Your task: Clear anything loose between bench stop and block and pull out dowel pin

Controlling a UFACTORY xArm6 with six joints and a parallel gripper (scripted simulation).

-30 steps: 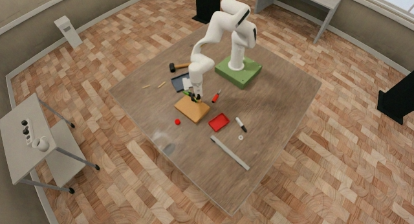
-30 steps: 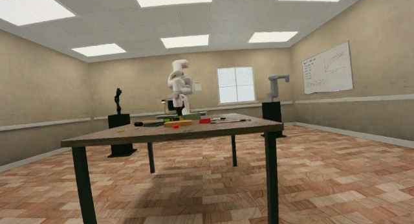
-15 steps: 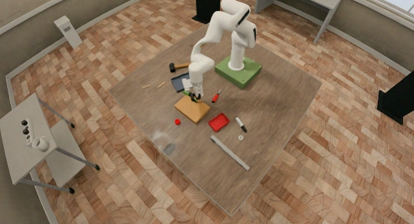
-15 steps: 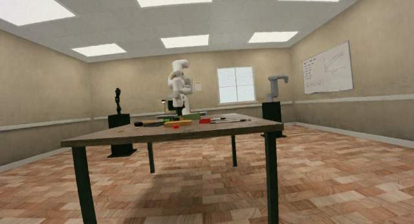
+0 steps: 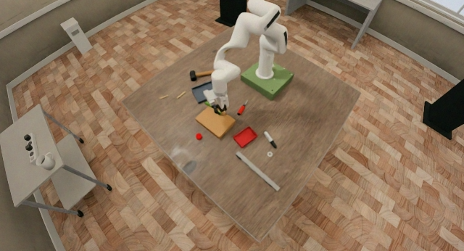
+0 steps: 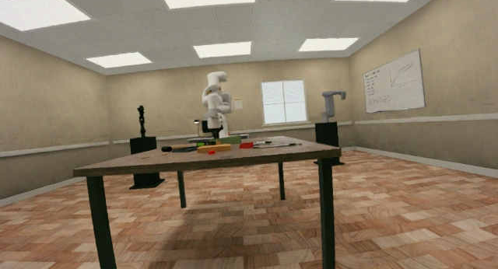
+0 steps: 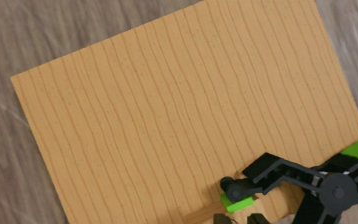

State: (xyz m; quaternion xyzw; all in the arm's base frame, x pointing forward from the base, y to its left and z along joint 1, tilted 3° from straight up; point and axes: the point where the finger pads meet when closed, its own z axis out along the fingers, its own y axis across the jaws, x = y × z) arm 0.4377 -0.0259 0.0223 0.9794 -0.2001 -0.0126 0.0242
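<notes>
The tan bench board (image 5: 215,122) lies mid-table and fills the wrist view (image 7: 180,115). At its far corner a black and green spring clamp (image 7: 305,182) grips the small wooden block, which lies next to a thin wooden stop strip (image 7: 202,215). My gripper (image 5: 220,110) points straight down over the block. Its fingertips show only at the bottom edge of the wrist view, shut on the block's dowel pin. The fingers hide the pin and its hole. I cannot tell whether anything loose lies between the block and the stop.
A red screwdriver (image 5: 242,108) lies right of the board. A red tray (image 5: 245,136), a marker (image 5: 270,139), a washer (image 5: 270,154), a grey ruler (image 5: 257,171) and a red cap (image 5: 199,136) lie nearer. A dark tray (image 5: 202,92), a hammer (image 5: 201,75) and the green arm base (image 5: 267,80) are behind.
</notes>
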